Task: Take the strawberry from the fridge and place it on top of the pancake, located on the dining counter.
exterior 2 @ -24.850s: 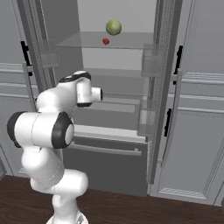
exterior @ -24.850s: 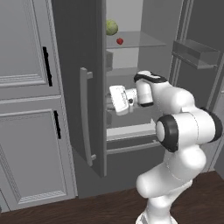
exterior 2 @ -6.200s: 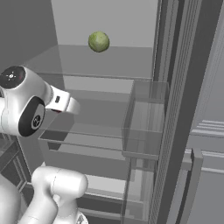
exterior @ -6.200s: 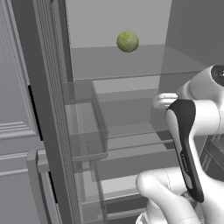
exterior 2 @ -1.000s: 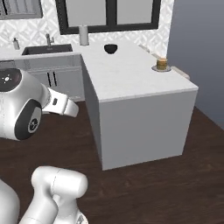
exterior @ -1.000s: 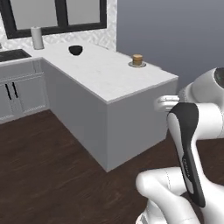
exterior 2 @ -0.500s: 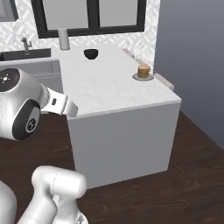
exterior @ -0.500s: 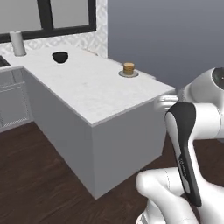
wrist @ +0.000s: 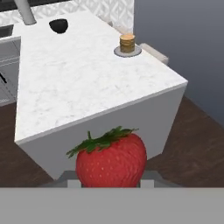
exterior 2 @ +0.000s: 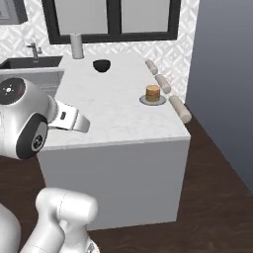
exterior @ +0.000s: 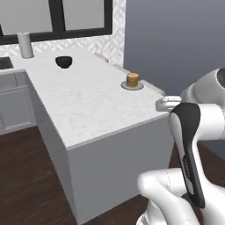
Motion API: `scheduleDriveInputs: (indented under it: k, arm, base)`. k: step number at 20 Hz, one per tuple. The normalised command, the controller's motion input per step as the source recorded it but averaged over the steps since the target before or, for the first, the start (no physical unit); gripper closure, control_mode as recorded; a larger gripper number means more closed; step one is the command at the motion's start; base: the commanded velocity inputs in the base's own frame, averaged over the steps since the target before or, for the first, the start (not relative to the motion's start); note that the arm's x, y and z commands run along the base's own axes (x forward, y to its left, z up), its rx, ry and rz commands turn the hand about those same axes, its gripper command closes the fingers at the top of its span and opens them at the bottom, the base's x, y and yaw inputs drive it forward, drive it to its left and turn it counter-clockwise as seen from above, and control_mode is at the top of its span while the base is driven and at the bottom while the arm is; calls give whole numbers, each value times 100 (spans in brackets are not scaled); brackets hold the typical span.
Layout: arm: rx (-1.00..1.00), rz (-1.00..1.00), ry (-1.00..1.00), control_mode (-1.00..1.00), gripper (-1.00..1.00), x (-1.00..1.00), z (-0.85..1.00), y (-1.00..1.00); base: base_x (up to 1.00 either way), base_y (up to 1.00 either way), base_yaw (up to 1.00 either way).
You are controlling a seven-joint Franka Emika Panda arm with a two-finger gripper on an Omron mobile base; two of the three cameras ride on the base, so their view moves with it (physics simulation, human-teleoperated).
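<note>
In the hand view your gripper [wrist: 110,186] was closed on the strawberry [wrist: 111,159], which sat low in the middle of the frame, green leaves up, red body hiding the fingertips. You had it well short of the dining counter [wrist: 78,83], whose near corner edge ran across the middle of that frame with dark wood floor [wrist: 192,140] open to the lower right and lower left.

The pancake [wrist: 127,43] stood on its grey plate [wrist: 127,52] at the upper centre-right, close to the counter's far right edge. In the right base view the plate [exterior 2: 152,100] lay just beside pale rounded stool tops [exterior 2: 179,108] lining that edge. A black bowl [exterior: 64,62] and a pale cylinder [exterior: 26,45] sat at the upper left of the left base view, well apart from the pancake [exterior: 132,79]. Between the near edge and the plate you had wide bare marble [exterior: 88,101].
</note>
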Motion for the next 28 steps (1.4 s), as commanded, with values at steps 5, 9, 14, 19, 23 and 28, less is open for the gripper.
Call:
scheduleDriveInputs:
  k: [5,9,14,19,23,28]
  arm:
    - [0,0,0,100,100,0,0,0]
    - [0,0,0,100,100,0,0,0]
    - [0,0,0,100,100,0,0,0]
    - [0,0,0,100,100,0,0,0]
    - [0,0,0,100,100,0,0,0]
    - [0,0,0,100,100,0,0,0]
  base:
    - [99,-100,33]
    - [37,-100,27]
    - [0,-100,24]
    - [25,-100,32]
    - [46,-100,42]
    - [45,-100,45]
